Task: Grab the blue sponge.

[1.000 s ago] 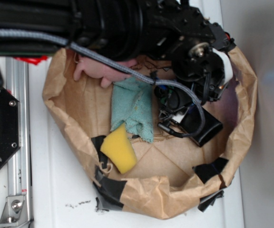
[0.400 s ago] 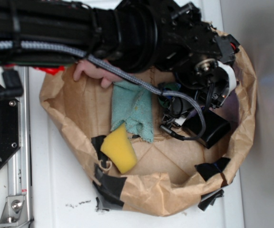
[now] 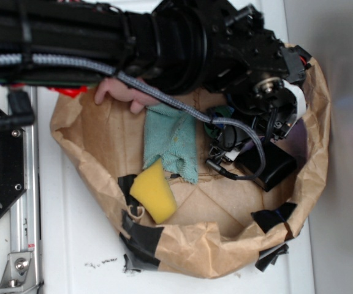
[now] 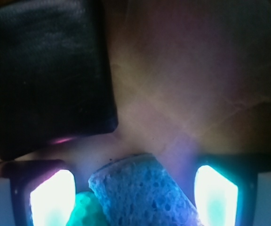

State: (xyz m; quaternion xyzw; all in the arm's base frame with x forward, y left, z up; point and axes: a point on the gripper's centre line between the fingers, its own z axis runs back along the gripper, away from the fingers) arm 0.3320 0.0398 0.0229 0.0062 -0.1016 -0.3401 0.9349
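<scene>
Gripper point(image 4: 134, 195): one; in the wrist view its two glowing pads point(image 4: 53, 197) stand apart at the lower corners of the frame, one either side of the foam, with a gap showing between each pad and the block; jaws spread, not clamped on anything
Blue sponge point(image 4: 142, 190): one; porous sky-blue foam block, its rounded end poking up between the pads at the bottom of the wrist view; hidden under the arm in the exterior view
Teal scrap point(image 4: 84, 211): one; a green-teal patch just beside the sponge's left edge, possibly cloth, too blurred to be sure
Black block point(image 4: 48, 75): one; dark, matte, rounded corners, filling the upper left of the wrist view, beyond the sponge; in the exterior view it lies below the gripper head
Paper bag point(image 3: 91, 153): one; brown, rolled down into a bowl, several black tape patches on its rim; everything listed sits inside it
Yellow sponge point(image 3: 154, 192): one; wedge-shaped, near the lower-left wall, touching the cloth's lower edge
Teal cloth point(image 3: 171, 142): one; terry, crumpled, mid-bag, left of the gripper
Pink item point(image 3: 118, 94): one; partly under the arm at the bag's far rim
Writing: none legible on any item
</scene>
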